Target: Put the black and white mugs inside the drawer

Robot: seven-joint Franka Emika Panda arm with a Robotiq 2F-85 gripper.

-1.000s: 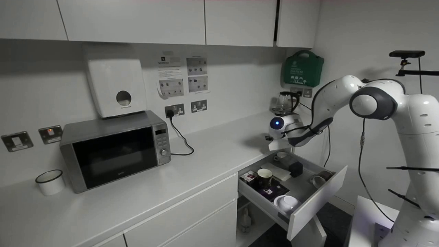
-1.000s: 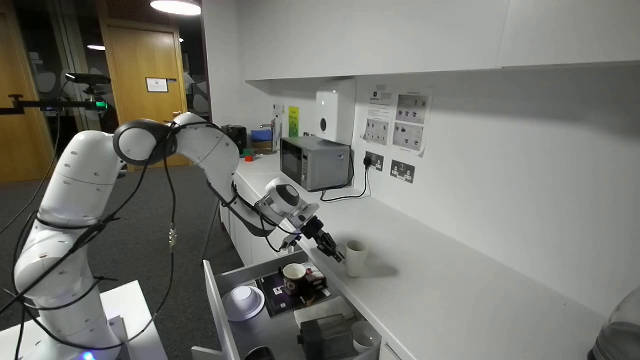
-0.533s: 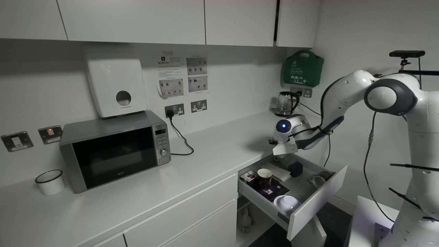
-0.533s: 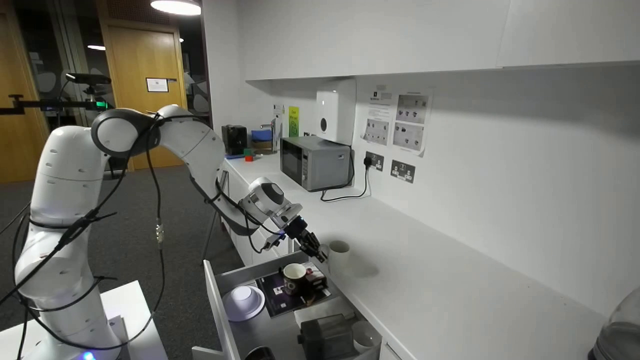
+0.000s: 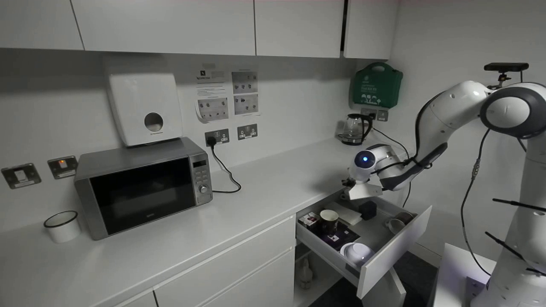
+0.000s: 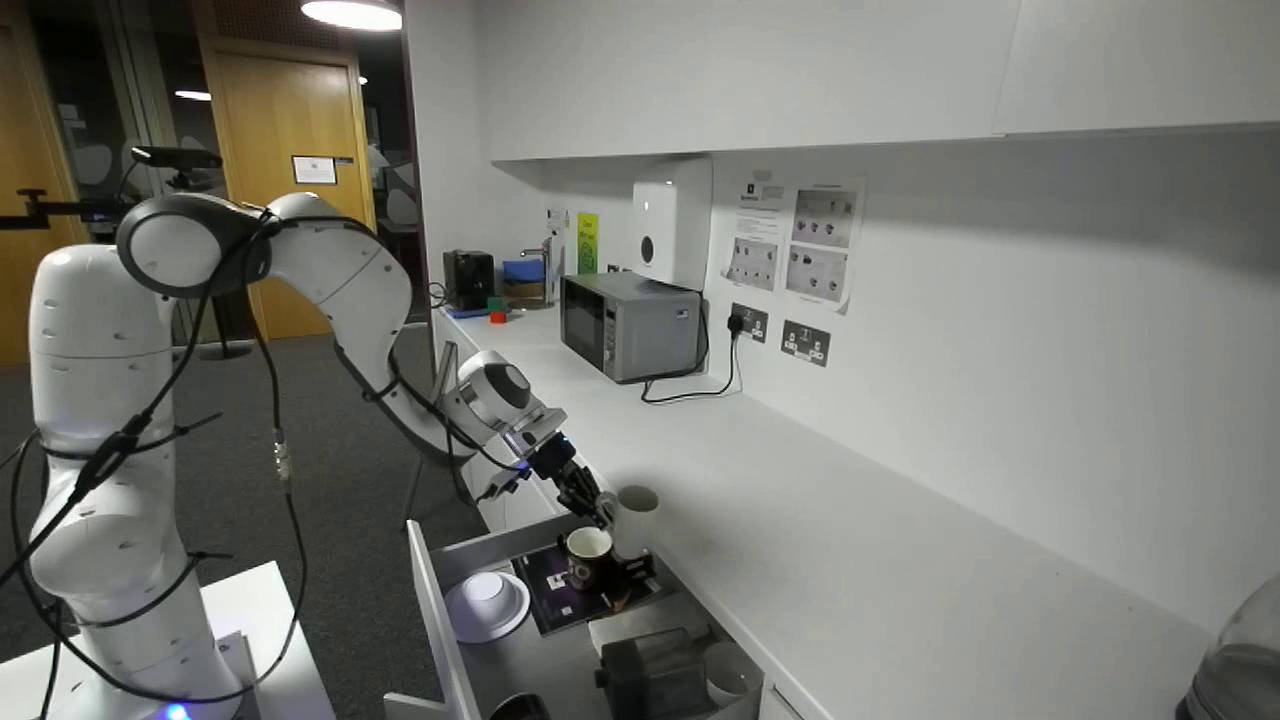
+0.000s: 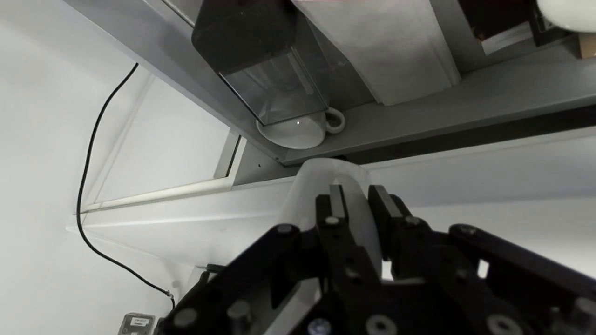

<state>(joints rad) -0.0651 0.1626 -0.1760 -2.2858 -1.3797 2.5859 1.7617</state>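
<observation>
Office-style kitchen: microwave [image 5: 145,187] and kettle [image 5: 353,127] stood on counter [image 5: 260,194], tap [image 6: 547,268] rose at one end; dispenser [image 5: 145,100], first-aid kit [image 5: 377,87] and notices [image 5: 211,91] hung on walls [image 5: 298,106]; carpet [image 6: 350,500] ran to wood door [image 6: 270,130].

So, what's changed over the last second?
The gripper has carried the white mug back from over the counter towards the open drawer. Nothing was taken hold of or let go: it still holds the mug. The drawer, the black mug inside it and the microwave haven't moved.
</observation>
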